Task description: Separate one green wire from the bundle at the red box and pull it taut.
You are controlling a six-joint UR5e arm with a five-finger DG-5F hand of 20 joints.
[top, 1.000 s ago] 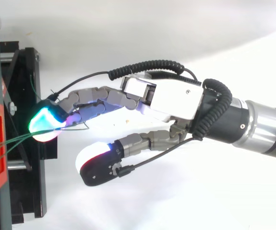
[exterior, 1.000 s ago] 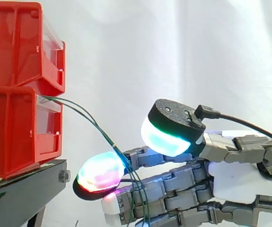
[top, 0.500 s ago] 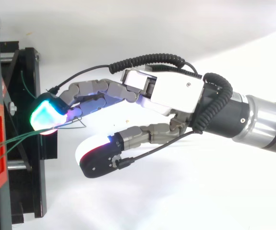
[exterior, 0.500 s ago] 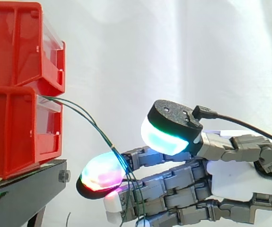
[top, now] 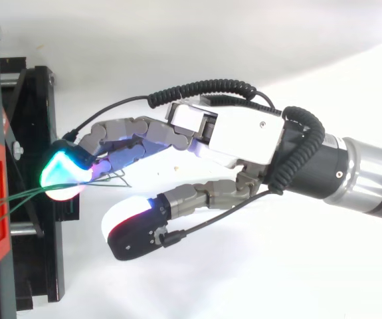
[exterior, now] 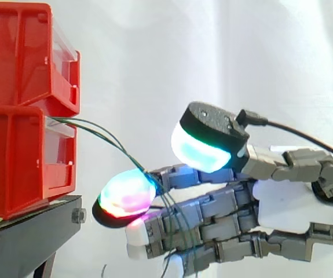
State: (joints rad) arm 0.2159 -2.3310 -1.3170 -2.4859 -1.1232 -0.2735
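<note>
The hand (exterior: 293,208) has lifted a little toward the bins since half a second ago, and the green wires (exterior: 125,152) now bend higher. They leave the front of the lower red bin (exterior: 15,162), slope down in a slack curve and pass among the outstretched fingers (exterior: 125,194) just behind a glowing tip. The hand is wide, its thumb (exterior: 204,145) held apart above. The bins sit on a black stand (exterior: 33,226).
</note>
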